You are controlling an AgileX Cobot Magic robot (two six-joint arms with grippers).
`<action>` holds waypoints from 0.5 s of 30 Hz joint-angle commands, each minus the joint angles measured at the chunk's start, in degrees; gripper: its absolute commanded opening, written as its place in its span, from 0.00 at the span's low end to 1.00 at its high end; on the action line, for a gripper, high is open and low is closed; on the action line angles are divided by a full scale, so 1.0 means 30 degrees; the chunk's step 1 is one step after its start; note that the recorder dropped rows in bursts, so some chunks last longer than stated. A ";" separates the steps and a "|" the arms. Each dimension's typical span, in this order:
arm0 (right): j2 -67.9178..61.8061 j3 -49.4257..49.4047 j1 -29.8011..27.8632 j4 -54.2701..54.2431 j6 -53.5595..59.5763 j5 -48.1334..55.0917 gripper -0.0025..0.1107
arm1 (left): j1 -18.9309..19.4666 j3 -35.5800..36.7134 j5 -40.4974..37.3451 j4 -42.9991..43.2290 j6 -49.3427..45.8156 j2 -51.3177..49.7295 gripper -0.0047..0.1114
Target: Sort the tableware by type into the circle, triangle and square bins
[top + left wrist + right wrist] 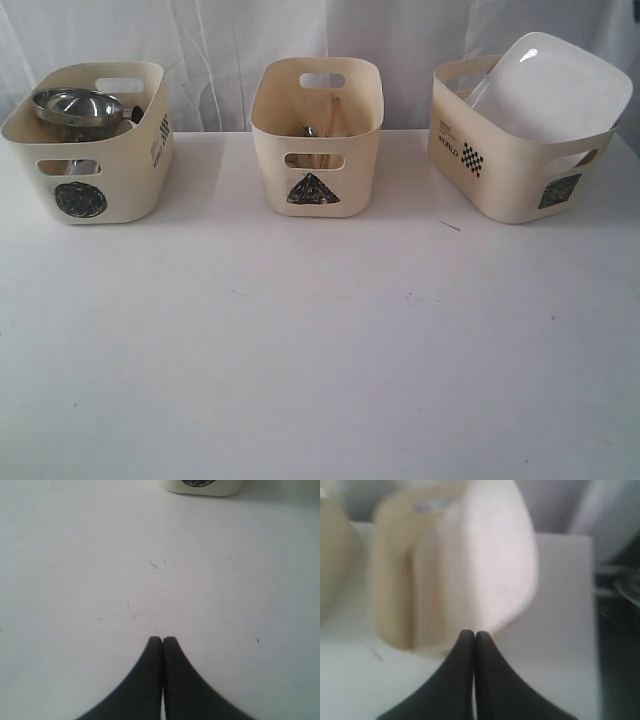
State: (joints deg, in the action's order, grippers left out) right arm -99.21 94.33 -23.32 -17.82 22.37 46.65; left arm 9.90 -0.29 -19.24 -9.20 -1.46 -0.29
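Held left hand [162, 639] and right hand [473, 632] pressed together, empty; noted plate [560, 90] propped aslant in square bin [508, 185], likely too wide.

Bright, soft, even light; faint shadows on the table [320, 350]; right wrist view blurred, white plate [490, 555] washed-out

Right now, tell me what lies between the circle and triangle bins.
Only bare table between circle bin and triangle bin, per the exterior view.
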 commanded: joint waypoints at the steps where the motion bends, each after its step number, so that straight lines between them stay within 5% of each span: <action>1: 0.0730 -0.0284 -0.0177 1.3691 -1.1318 0.0765 0.02 | 0.0009 0.0095 -0.0737 -0.0172 -0.0018 0.0096 0.04; 5: 0.2757 -0.0387 -0.0453 1.1791 -1.1679 -0.1391 0.02 | 0.0009 0.0095 -0.0737 -0.0172 -0.0018 0.0096 0.04; 9: 0.5756 -0.2772 -0.0127 0.3025 -0.5719 -0.3779 0.02 | 0.0009 0.0095 -0.0737 -0.0172 -0.0018 0.0096 0.04; 15: 1.2320 -1.6589 0.3973 -0.9651 0.5487 -1.0395 0.02 | 0.0009 0.0095 -0.0737 -0.0172 -0.0018 0.0096 0.04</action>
State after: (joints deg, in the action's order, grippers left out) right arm -65.54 55.03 -15.69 -37.95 28.81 21.47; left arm 9.90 -0.29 -19.24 -9.20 -1.46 -0.29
